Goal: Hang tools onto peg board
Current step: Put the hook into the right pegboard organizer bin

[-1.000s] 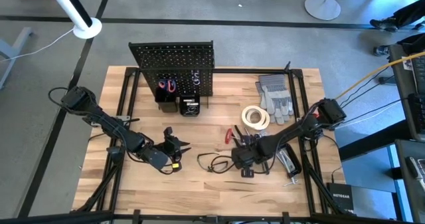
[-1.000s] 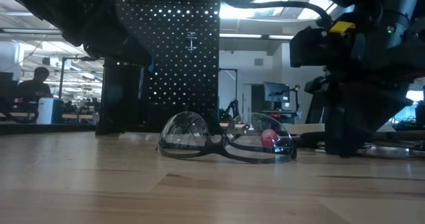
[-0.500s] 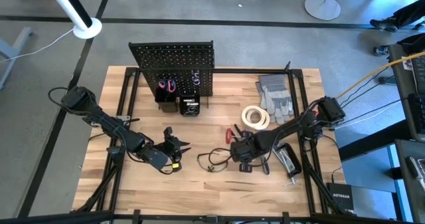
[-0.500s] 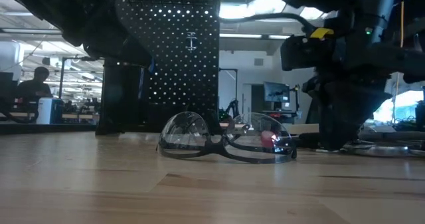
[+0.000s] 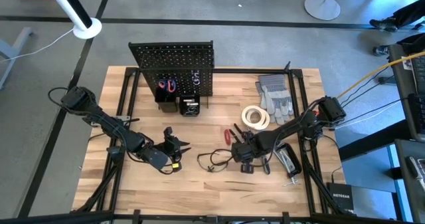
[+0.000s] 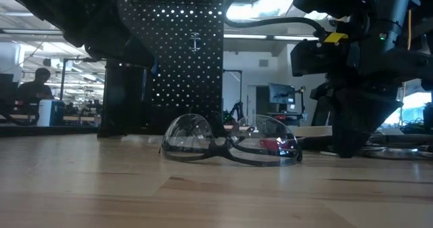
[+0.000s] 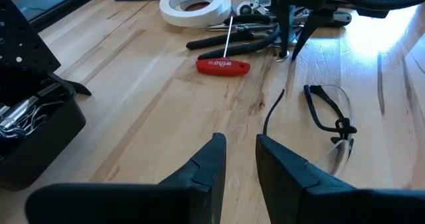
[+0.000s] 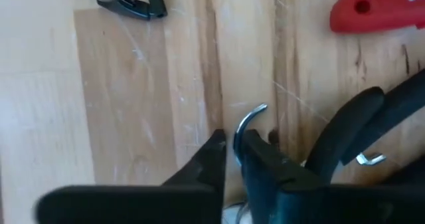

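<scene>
The black peg board (image 5: 174,68) stands upright at the table's far side, with red-handled tools in a bin (image 5: 167,86) on its front. The safety glasses (image 5: 211,161) rest on the table, lenses up (image 6: 230,143). A red-handled screwdriver (image 7: 222,66), black-handled pliers (image 8: 358,127), a white tape roll (image 5: 255,117) and a silver tool (image 5: 287,159) lie to the right. My right gripper (image 8: 231,139) points down at the table beside the pliers, shut on a small silver hook (image 8: 249,116). My left gripper (image 7: 240,144) hovers open at centre left, holding nothing. My right gripper pinches the small silver hook by its lower end (image 8: 239,132) between the two fingertips. The fingers come from above, pointing steeply down. The hook's curved end sticks out past the fingertips over the wood. Whether it is lifted off the table I cannot tell.
Grey work gloves (image 5: 275,98) lie at the far right. A second black bin (image 5: 189,106) with metal parts stands in front of the board. Bare wood lies between the two grippers and along the near edge.
My right gripper has stayed low over the tools beside the pliers, edging slightly toward the glasses. In the low view its fingers taper to a narrower point than before, drawn together at the table.
</scene>
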You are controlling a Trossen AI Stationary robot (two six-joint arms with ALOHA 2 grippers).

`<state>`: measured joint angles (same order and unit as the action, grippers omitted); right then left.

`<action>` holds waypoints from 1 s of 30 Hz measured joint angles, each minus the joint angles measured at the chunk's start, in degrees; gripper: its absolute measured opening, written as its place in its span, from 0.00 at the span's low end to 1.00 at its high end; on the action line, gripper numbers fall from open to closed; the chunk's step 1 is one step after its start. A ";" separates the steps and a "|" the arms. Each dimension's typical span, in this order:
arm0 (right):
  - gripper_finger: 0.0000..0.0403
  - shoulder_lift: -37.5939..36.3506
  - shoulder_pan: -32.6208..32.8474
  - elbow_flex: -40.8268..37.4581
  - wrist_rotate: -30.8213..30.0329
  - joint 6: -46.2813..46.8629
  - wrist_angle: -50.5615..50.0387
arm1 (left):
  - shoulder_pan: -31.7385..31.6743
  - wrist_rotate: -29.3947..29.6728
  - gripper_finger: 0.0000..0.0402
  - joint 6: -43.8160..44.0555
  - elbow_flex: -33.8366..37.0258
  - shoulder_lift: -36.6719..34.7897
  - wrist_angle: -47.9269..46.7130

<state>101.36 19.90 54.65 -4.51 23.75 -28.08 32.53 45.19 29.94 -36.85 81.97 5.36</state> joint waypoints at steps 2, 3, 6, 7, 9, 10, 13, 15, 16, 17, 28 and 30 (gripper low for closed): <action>0.05 0.04 0.02 -0.02 -0.61 -0.02 0.04 | 0.00 0.00 0.18 0.10 0.00 0.00 0.00; 0.03 0.06 0.04 -0.02 -1.02 -0.02 0.05 | 0.00 0.00 0.18 0.10 -0.01 0.00 0.02; 0.02 0.13 0.04 -0.02 -2.38 -0.01 0.09 | 0.00 0.00 0.18 0.10 -0.01 0.00 0.03; 0.03 0.55 0.04 -0.02 -2.70 -0.02 0.21 | 0.00 0.00 0.18 0.14 -0.01 0.00 0.03; 0.04 1.08 0.04 -0.04 -2.87 -0.04 0.66 | 0.00 0.01 0.18 0.33 0.00 0.00 0.03; 0.03 1.60 0.04 -0.04 -2.94 -0.03 1.04 | 0.00 0.00 0.18 0.37 -0.01 0.00 0.03; 0.01 2.18 0.02 -0.12 -2.32 -0.57 3.37 | 0.00 0.00 0.18 0.50 0.01 0.00 0.03; 0.01 2.36 -0.09 0.02 -1.91 -0.99 5.12 | 0.00 0.00 0.18 0.69 -0.01 0.00 0.03; 0.02 2.49 -0.09 0.35 -1.85 -1.07 5.52 | 0.00 0.00 0.18 0.67 -0.01 0.00 0.07; 0.02 2.49 -0.09 0.80 -1.72 -1.24 5.67 | 0.00 0.00 0.18 0.67 0.00 0.00 0.03; 0.01 2.73 -0.11 5.50 -0.40 -3.82 8.02 | 0.00 0.01 0.18 0.74 0.01 0.00 0.04; 0.00 2.72 -0.11 6.36 -0.40 -4.24 7.90 | 0.00 0.02 0.18 0.74 -0.01 0.00 0.05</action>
<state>104.08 19.79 61.01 -4.91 19.51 -20.18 32.53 45.21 30.68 -36.86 81.97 5.41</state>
